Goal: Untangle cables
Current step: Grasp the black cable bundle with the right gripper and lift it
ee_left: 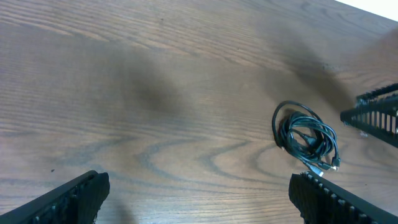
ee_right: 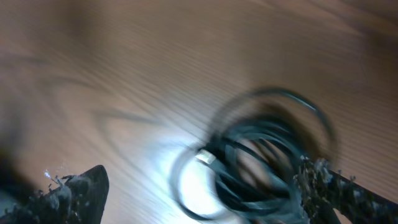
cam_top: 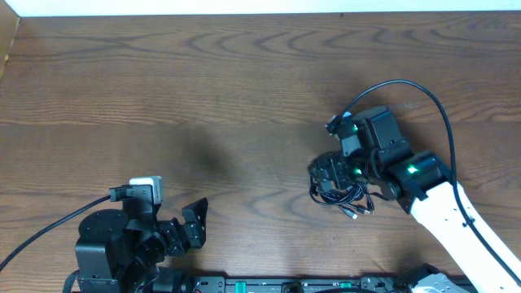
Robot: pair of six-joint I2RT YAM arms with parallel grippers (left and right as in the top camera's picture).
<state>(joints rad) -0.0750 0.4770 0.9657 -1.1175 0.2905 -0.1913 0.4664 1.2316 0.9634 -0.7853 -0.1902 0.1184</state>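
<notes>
Cables (ee_left: 311, 138) | we are judging them light, limp, snag-prone | right gripper (ee_right: 202, 171) gaping over clump, left gripper (ee_left: 199, 179) gaping, well away | we are favouring an outer loop

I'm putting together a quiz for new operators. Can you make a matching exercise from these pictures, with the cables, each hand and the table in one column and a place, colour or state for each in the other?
Things
1. cables
2. left hand
3. right hand
4. table

Descriptions
A. brown, with wood grain
B. open, right over the tangle
C. black, lying in a tangled clump
D. open, over bare wood, apart from the tangle

Pairs: 1-C, 2-D, 3-B, 4-A
</notes>
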